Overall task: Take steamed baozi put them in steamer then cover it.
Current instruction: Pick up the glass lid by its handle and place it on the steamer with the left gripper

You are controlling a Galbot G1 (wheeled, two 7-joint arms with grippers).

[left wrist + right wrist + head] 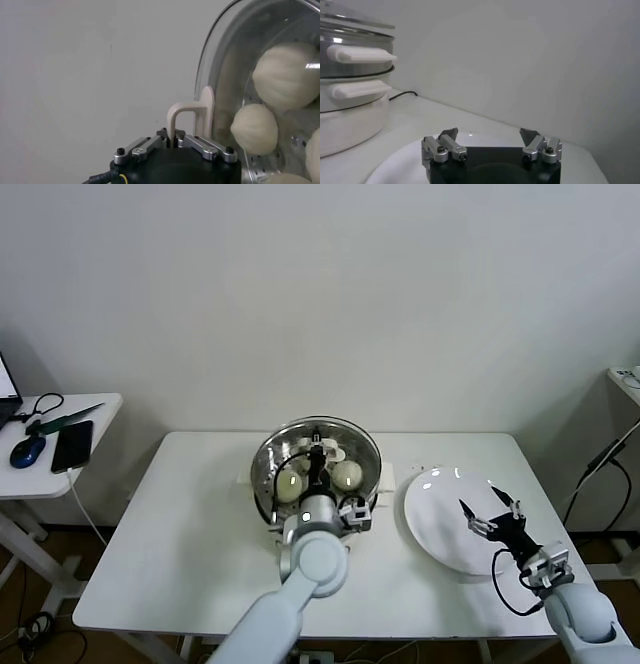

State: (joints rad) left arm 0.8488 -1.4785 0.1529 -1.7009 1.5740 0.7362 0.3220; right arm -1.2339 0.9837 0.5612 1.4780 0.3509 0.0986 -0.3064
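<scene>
Side table, white, far left: carried a dark phone and a blue mouse.

Main table, white, rectangular.

Steamer, round shiny stainless-steel basket on a white pot base, stood at the table's middle. Steamed baozi, small pleated cream-white buns, lay inside on the perforated floor.

Cover, round clear glass lid with metal rim, was held just above the steamer. Left gripper was above its centre, jaws pinching the white rectangular handle.

Plate, flat, white, round, lay just right of the steamer. Right gripper hovered over the plate, jaws spread, holding nothing.
</scene>
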